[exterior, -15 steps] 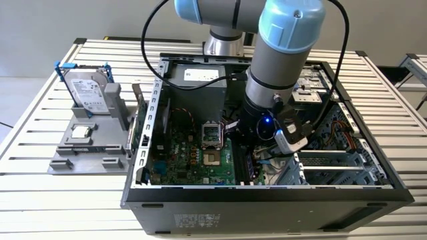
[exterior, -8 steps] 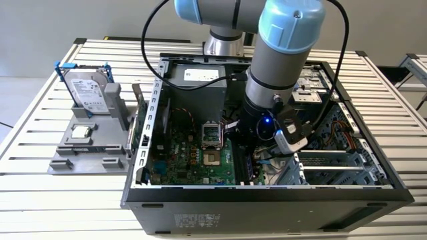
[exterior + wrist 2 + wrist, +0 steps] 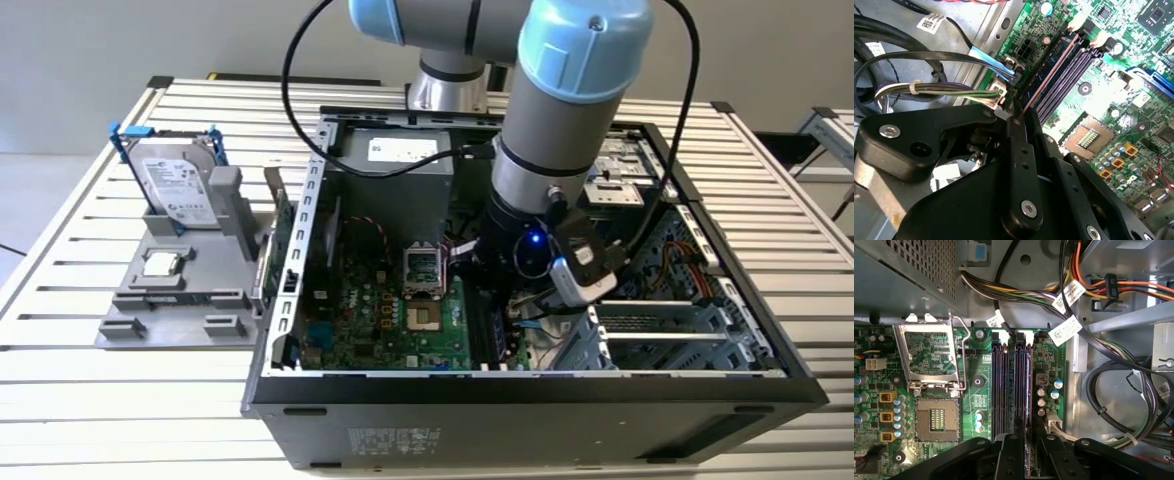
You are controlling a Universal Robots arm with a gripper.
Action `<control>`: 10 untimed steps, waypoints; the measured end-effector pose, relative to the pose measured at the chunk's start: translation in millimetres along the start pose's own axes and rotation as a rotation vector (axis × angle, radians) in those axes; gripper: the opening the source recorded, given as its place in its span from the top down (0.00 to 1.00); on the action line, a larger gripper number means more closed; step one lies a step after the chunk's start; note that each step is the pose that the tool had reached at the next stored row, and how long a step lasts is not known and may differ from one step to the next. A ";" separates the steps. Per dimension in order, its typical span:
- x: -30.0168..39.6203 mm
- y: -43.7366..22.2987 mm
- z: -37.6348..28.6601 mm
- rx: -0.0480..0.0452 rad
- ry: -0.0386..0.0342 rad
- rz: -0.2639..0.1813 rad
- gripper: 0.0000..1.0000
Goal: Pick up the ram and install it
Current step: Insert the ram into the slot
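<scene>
In the second wrist view the ram shows edge-on as a long thin dark strip with a copper-coloured edge. It stands along the outermost of the purple memory slots on the motherboard. My gripper is at its near end, black fingers closed against it. In the first wrist view the gripper hangs directly over the row of memory slots, beside the open processor socket. In the exterior view the gripper is low inside the computer case.
Cable bundles crowd the case wall beside the slots. The power supply sits at the case's rear. On the exterior view's left, a grey fixture carries an upright silver hard drive with blue clips and a small square processor chip.
</scene>
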State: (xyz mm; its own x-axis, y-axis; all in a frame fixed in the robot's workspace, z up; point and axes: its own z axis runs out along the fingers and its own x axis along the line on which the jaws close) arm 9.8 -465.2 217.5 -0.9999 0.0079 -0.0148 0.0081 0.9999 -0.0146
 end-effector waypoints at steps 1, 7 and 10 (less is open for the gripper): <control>0.0 -0.1 -2.9 0.0001 0.0001 0.000 0.00; -0.3 -0.4 -23.2 0.0001 0.0001 0.000 0.00; -0.5 -0.6 -34.0 -0.0009 0.0000 0.000 0.00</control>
State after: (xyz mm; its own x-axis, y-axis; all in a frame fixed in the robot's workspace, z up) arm 9.8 -465.3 251.5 -0.9999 0.0079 -0.0149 0.0081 0.9999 -0.0136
